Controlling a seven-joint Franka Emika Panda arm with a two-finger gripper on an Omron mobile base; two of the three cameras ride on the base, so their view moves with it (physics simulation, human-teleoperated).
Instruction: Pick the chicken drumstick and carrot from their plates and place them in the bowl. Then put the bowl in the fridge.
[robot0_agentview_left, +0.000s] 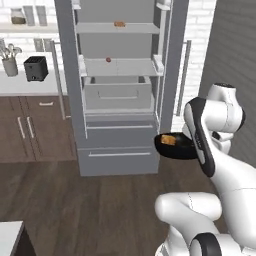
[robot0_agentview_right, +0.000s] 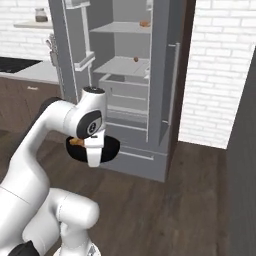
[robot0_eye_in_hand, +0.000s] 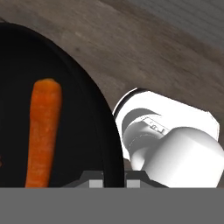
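Two small dark fingers of the gripper (robot0_eye_in_hand: 113, 181) pinch the rim of the glossy black round bowl (robot0_eye_in_hand: 100, 118), jaws pressed almost together on its thin wall. Inside it the slim orange tapered carrot (robot0_eye_in_hand: 43, 131) lies at about 9 o'clock from the pinch. From the left base camera the bowl (robot0_agentview_left: 172, 147) hangs above the dark wood floor (robot0_agentview_left: 100, 205), with the tall grey metal fridge (robot0_agentview_left: 120, 85) standing open at 11 o'clock.
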